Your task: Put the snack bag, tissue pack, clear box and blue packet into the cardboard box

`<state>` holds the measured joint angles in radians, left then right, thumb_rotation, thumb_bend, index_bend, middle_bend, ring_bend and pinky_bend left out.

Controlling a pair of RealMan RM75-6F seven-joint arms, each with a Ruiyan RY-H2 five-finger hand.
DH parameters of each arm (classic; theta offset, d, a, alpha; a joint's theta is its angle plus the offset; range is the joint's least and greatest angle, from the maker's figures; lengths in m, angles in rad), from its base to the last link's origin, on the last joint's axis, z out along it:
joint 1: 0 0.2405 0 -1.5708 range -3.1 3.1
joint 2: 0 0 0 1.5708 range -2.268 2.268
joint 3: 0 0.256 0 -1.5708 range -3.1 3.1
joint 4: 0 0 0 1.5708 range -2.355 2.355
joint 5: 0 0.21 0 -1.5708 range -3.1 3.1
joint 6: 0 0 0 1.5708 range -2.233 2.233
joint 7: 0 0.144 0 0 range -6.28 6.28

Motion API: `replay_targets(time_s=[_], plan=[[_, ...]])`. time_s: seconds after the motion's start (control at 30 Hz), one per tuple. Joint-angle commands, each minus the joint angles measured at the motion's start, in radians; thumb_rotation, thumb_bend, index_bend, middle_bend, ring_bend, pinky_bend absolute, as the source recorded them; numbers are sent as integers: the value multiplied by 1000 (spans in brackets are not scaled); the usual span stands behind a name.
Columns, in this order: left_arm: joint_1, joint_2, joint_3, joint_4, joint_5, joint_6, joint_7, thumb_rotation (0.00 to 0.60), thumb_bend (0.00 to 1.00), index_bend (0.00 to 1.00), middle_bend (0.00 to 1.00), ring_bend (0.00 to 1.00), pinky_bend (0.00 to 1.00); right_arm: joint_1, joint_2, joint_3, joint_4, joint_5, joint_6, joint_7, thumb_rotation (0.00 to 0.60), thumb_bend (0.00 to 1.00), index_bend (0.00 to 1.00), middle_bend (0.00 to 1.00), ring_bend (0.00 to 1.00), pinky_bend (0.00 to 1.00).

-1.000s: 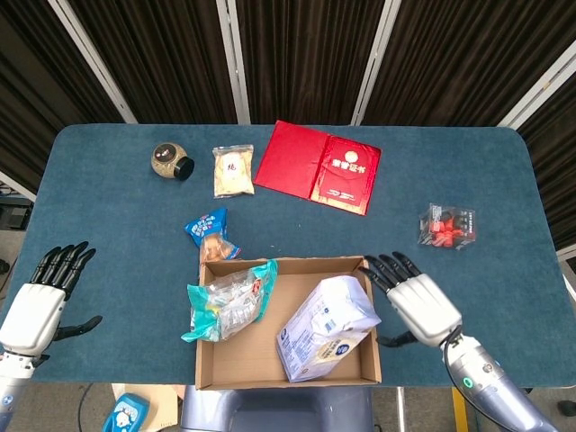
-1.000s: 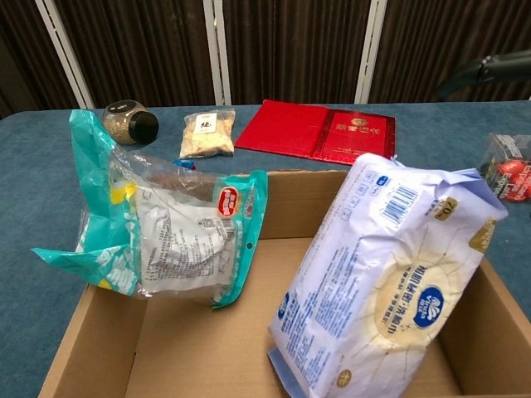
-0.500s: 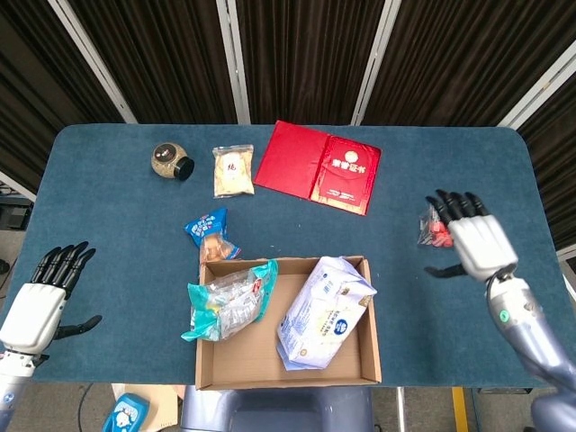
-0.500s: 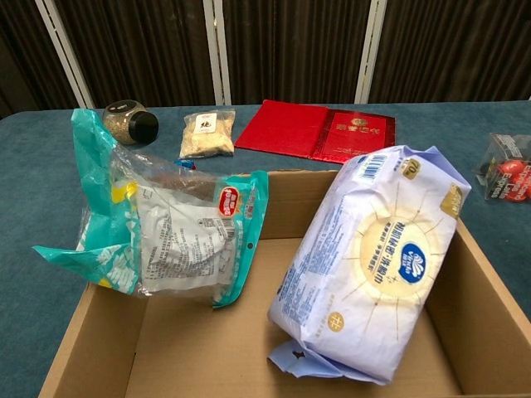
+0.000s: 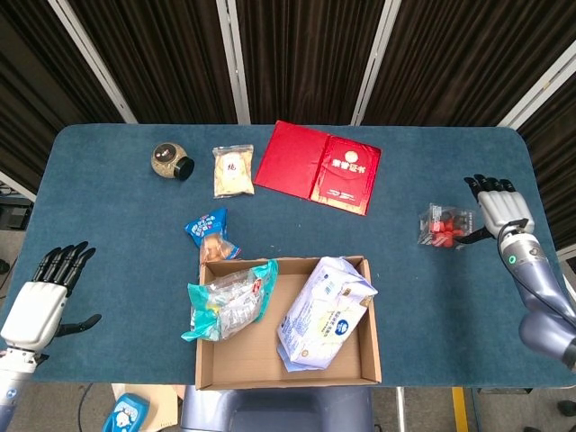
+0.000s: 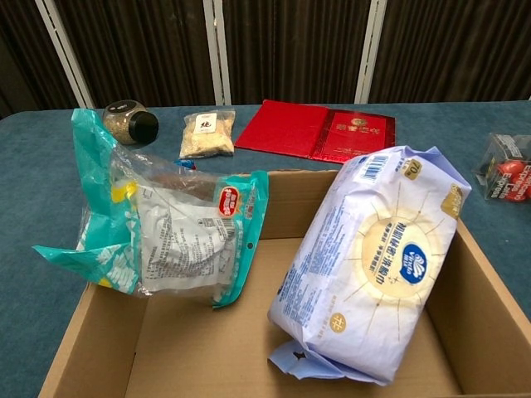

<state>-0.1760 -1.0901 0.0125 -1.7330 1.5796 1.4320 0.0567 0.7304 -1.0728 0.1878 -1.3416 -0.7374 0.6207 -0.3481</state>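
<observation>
The cardboard box [image 5: 346, 264] [image 6: 299, 199] sits at the table's near edge. Inside it the white tissue pack [image 5: 326, 312] [image 6: 377, 261] leans at the right, and the green-edged snack bag [image 5: 227, 300] [image 6: 166, 236] leans over the left wall. The blue packet [image 5: 209, 229] lies on the table just behind the box's left corner. The clear box [image 5: 445, 226] [image 6: 504, 168] with red contents stands at the right. My right hand [image 5: 498, 208] is open just right of it, fingers spread. My left hand [image 5: 40, 301] is open at the near left edge, holding nothing.
At the back lie a red booklet [image 5: 318, 166] [image 6: 318, 131], a small pouch of grain [image 5: 232, 171] [image 6: 207, 133] and a round jar [image 5: 170, 161] [image 6: 130, 122] with a black lid. The blue table [image 5: 108, 225] ends close beyond my right hand.
My right hand has let go of the tissue pack, which settled lower in the box, and has swung from the box's right side out to the clear box. The left hand stayed put.
</observation>
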Motion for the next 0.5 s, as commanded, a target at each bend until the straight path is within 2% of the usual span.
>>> replay_targets(time_s=[0.03,0.27,0.5], plan=[[-1,-1,-1,1,-2,-2,-1,600,0,0,0,0,0,39,-69,-43,122,43,-100,11,600,22,0,0,0,0],[-4,-4,-6,3,-13,-12,0,600,0,0,0,0,0,80,-136,-79,275,87,-240,42,600,22,0,0,0,0],[-7,-9,-9,3,-20,-22,3,600,0,0,0,0,0,94,-204,-97,369,73,-277,78,600,21,4,0,0,0]])
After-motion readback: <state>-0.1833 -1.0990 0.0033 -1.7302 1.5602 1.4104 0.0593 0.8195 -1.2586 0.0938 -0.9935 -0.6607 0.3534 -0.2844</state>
